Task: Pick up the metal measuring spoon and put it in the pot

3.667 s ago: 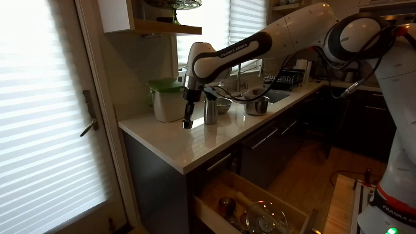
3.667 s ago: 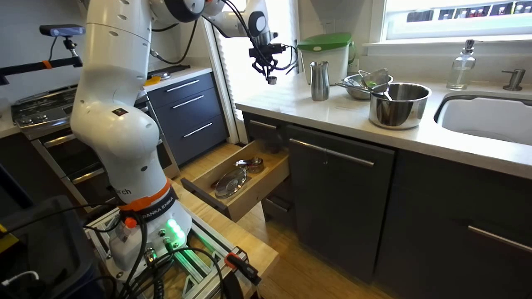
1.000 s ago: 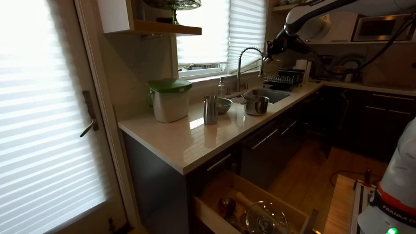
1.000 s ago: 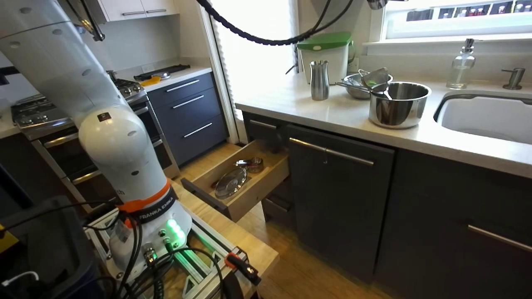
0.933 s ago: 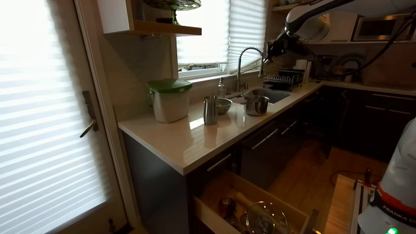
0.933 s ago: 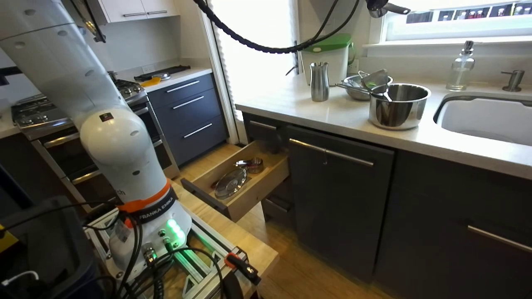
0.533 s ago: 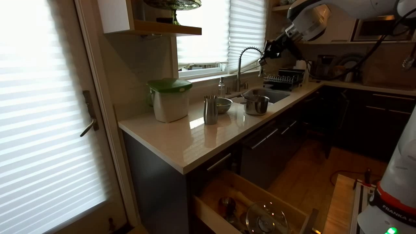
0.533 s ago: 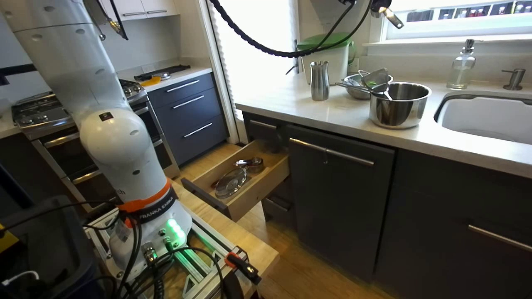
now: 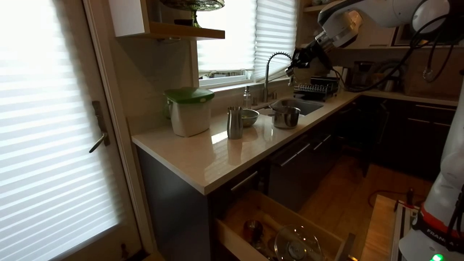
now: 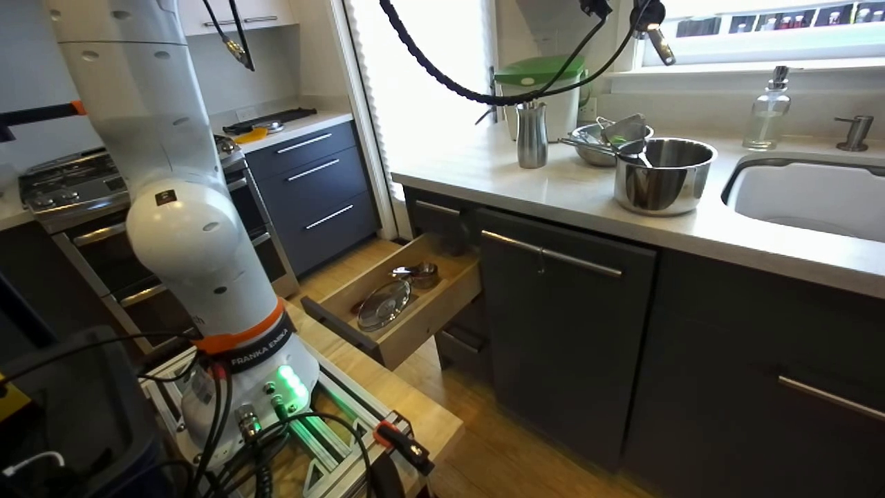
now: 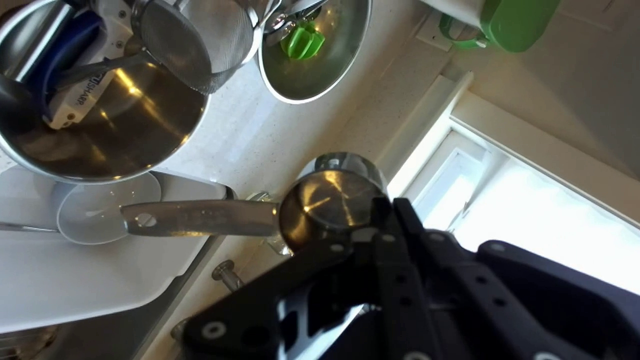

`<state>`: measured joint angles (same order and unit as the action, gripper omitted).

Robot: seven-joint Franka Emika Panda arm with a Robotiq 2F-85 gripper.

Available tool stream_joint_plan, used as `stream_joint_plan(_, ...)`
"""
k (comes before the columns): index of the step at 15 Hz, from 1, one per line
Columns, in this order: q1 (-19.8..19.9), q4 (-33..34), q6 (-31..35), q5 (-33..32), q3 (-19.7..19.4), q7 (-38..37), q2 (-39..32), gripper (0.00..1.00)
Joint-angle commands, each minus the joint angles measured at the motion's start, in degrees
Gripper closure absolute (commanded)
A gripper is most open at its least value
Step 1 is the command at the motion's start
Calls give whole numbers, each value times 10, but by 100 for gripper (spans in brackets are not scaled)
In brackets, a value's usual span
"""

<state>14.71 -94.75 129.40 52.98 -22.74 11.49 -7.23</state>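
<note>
the claw (image 11: 392, 207) is pressed together on the rim of the measuring spoon (image 11: 255, 218), pinching its cup end in the air. the spoon's long axis runs out sideways from the claw in the wrist view; in an exterior view the free handle (image 10: 662, 46) slopes downward. the pot (image 10: 657, 187) sits well below, on the handle's side of the claw, its opening apart from the cup end, so the coming move likely calls for a shift that way and then a lowering. a blue and white tool (image 11: 85, 95) lies inside the pot and a mesh strainer (image 11: 175, 50) overlaps its rim; the handle could catch on either. just beside the pot is the white sink (image 10: 816, 194), so letting go early might lose the spoon there. farther along the tabletop (image 10: 567, 187) stand a metal bowl (image 11: 320, 75) and a green-lidded bin (image 9: 190, 116).
</note>
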Motion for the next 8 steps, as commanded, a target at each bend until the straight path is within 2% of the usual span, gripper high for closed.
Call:
stream_joint_plan(1, 58, 60, -103, 49, 22, -6, -70, 99)
stream_joint_plan(3, 87, 95, -161, 97, 32, -8, -112, 99)
stream_joint_plan(4, 98, 113, -166, 110, 35, -20, -133, 99)
stream_joint_plan(8, 123, 187, -108, 153, 51, -79, -209, 99)
